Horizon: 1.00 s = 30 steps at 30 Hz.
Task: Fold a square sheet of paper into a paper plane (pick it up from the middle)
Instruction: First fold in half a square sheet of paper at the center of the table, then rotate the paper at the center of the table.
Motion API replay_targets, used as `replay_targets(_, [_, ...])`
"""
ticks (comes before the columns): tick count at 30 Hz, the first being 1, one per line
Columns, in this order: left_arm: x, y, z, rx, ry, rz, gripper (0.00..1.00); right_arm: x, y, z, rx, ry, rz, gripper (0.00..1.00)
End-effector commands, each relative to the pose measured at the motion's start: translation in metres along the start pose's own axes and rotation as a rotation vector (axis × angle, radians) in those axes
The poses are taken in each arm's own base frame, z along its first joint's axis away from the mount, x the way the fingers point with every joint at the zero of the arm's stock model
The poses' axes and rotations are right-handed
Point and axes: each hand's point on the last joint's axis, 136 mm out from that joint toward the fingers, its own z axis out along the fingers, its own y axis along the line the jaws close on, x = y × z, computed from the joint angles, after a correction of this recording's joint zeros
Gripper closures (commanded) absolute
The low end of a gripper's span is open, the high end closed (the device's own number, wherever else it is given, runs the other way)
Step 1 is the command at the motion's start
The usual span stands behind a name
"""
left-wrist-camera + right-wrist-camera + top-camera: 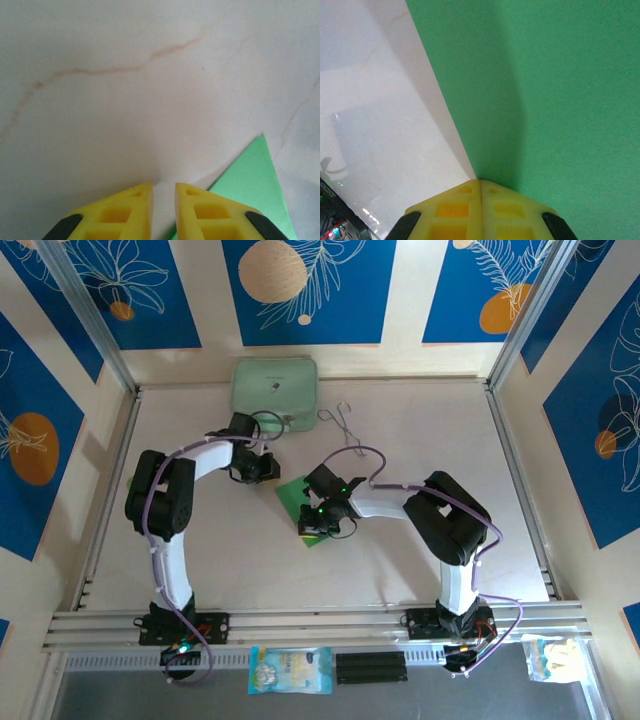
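The square sheet of paper [291, 494] is bright green and lies near the table's middle, partly under my right arm. In the right wrist view the sheet [560, 100] spreads wide, and its left edge runs down to my right gripper [480, 181]. That gripper [316, 528] is shut, tips touching on the paper's edge; I cannot tell if paper is pinched between them. My left gripper [163, 187] stands open by a narrow gap with bare table between the fingers. A green corner of the sheet [250, 175] lies just to its right. From above, the left gripper [270, 468] sits left of the sheet.
A pale mint case [275, 386] lies at the back of the table. Thin wire tongs [343, 425] lie to its right. Metal rails run along the left, right and near edges of the table [440, 440].
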Motion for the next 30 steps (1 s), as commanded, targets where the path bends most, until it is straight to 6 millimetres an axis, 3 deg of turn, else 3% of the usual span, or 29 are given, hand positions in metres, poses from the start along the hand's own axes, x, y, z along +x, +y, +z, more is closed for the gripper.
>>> replay_targets(1, [-0.014,-0.003,-0.026,-0.036,-0.064,0.033,0.78,0.048,-0.046,0.003,0.185,0.158,0.065,1.00])
replay_targets(5, [-0.015,-0.017,-0.057,-0.012,-0.142,-0.009,0.71,0.006,0.003,-0.031,0.068,0.030,-0.014,0.96])
replay_targets(9, [-0.004,-0.019,-0.081,-0.013,-0.212,-0.072,0.62,-0.033,0.030,-0.059,0.015,-0.103,-0.079,0.79])
replay_targets(15, [0.021,-0.010,-0.099,-0.010,-0.279,-0.170,0.46,-0.066,0.013,-0.045,0.127,-0.116,-0.098,0.69])
replay_targets(23, [0.036,-0.004,-0.102,0.007,-0.317,-0.217,0.29,-0.082,0.013,-0.017,0.147,-0.083,-0.105,0.55])
replay_targets(27, [0.037,-0.018,-0.097,0.093,-0.300,-0.182,0.14,-0.090,-0.001,-0.009,0.189,-0.095,-0.029,0.52])
replay_targets(30, [0.037,-0.023,-0.096,0.125,-0.302,-0.167,0.10,-0.096,-0.022,-0.008,0.249,-0.120,0.082,0.51])
